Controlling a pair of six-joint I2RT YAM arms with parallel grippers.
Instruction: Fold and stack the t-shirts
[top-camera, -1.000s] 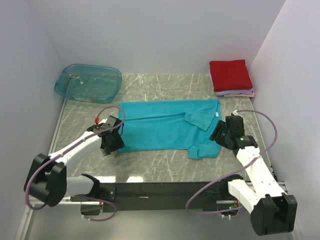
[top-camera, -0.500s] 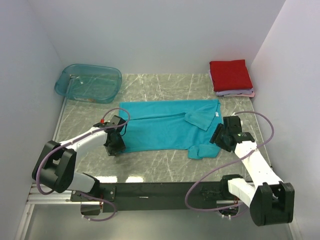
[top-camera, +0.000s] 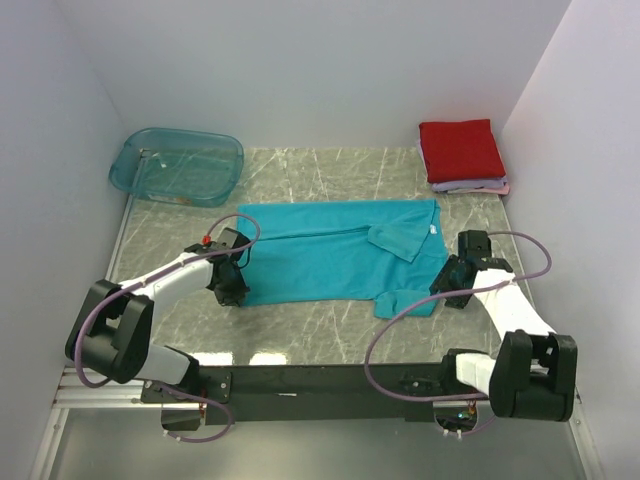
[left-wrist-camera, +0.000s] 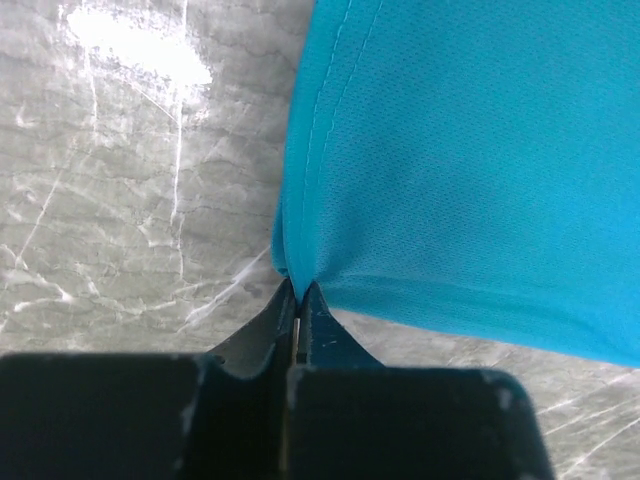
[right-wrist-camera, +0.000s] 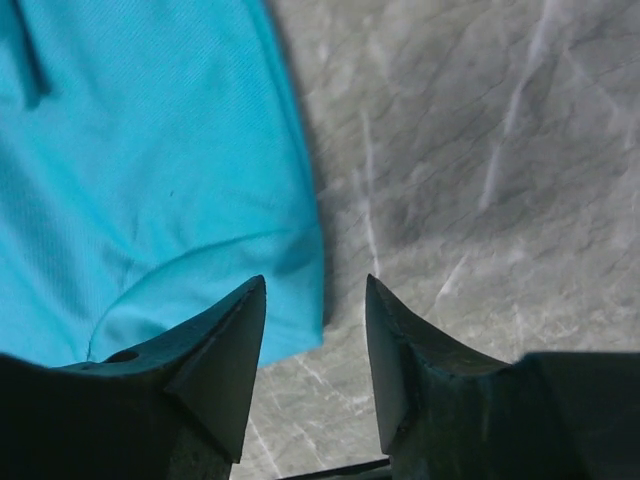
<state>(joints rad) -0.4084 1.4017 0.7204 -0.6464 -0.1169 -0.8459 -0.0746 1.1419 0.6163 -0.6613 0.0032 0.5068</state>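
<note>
A teal t-shirt (top-camera: 330, 255) lies spread flat in the middle of the marble table, one sleeve folded in over its upper right part. My left gripper (top-camera: 232, 293) is shut on the shirt's near left corner; the left wrist view shows that teal t-shirt (left-wrist-camera: 470, 160) pinched between the closed fingertips (left-wrist-camera: 298, 292). My right gripper (top-camera: 447, 288) stands open low at the shirt's near right sleeve, and in the right wrist view the sleeve edge (right-wrist-camera: 290, 290) lies between its fingers (right-wrist-camera: 312, 300). A folded red t-shirt (top-camera: 460, 148) sits on a pale lilac one (top-camera: 478, 186) at the back right.
A see-through teal tub (top-camera: 177, 165) stands at the back left corner. White walls close in the table on the left, back and right. The black rail (top-camera: 320, 380) with both arm bases runs along the near edge.
My left gripper slid in to the shirt's near left corner and shut on it. My right gripper dropped toward the near right sleeve and its jaws narrowed somewhat.
</note>
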